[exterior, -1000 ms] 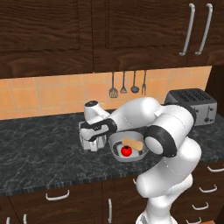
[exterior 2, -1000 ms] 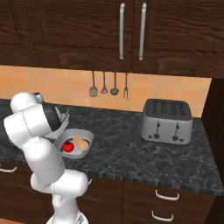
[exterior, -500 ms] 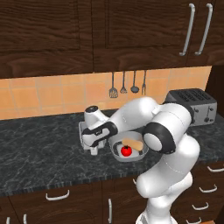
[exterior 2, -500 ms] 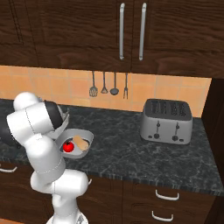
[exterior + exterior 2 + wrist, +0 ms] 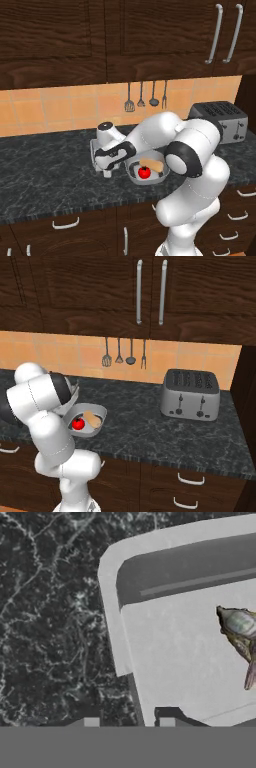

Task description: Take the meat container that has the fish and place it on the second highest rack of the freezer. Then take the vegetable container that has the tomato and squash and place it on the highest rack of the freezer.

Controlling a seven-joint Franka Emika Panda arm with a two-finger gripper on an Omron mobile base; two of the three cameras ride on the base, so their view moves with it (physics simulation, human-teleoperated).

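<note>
My gripper (image 5: 129, 723) is open and low over the dark counter, with the left rim of the grey meat container (image 5: 111, 597) running down between its fingertips (image 5: 91, 722). The slim silvery-grey fish (image 5: 239, 624) lies in that tray, cut off at the right edge of the hand view. In the left base view the hand (image 5: 106, 172) points down, and it covers most of the meat container (image 5: 93, 152). Just right of it stands the vegetable container (image 5: 134, 176) with the red tomato (image 5: 144, 172) and tan squash (image 5: 151, 163). The freezer and its racks are out of view.
A silver toaster (image 5: 191, 394) stands on the counter at the right. Utensils (image 5: 125, 351) hang on the tiled wall under dark upper cabinets (image 5: 150, 291). Drawers (image 5: 190, 481) run below the counter's front edge.
The hand has come down a little and shifted slightly right over the meat container's edge. Both containers stay where they were.
</note>
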